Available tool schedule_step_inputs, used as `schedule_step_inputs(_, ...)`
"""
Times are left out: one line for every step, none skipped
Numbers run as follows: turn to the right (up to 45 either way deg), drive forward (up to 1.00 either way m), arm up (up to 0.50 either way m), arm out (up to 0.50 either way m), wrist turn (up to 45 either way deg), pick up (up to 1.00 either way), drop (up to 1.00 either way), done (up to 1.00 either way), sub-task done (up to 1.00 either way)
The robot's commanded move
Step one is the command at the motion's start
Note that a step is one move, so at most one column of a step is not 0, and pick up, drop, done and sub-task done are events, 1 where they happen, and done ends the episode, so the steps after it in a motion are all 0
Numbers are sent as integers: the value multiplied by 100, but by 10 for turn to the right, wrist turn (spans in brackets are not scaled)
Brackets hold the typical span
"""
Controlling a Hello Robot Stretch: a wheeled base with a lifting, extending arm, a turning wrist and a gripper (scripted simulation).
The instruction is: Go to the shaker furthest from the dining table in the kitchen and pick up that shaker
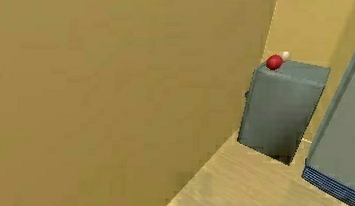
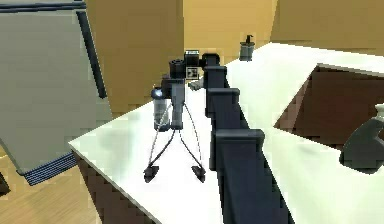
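A small grey-blue shaker with a dark cap stands on the white countertop in the arm side view. The dark arm bar reaches out over the counter from the bottom edge. The gripper hangs by the shaker, its two thin fingers spreading down toward the counter. I cannot tell whether it touches the shaker or holds anything. A second dark shaker-like thing stands farther out on the counter.
A grey fridge stands at the arm side view's left, beside the counter end. A dark curved fixture sits at the right edge by a brown recess. In the forward view, a tan wall is close, with a grey cabinet bearing a red ball.
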Motion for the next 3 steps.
schedule_step_inputs(0,0,0,0,450,0,0,0,0)
schedule_step_inputs(0,0,0,0,450,0,0,0,0)
schedule_step_inputs(0,0,0,0,450,0,0,0,0)
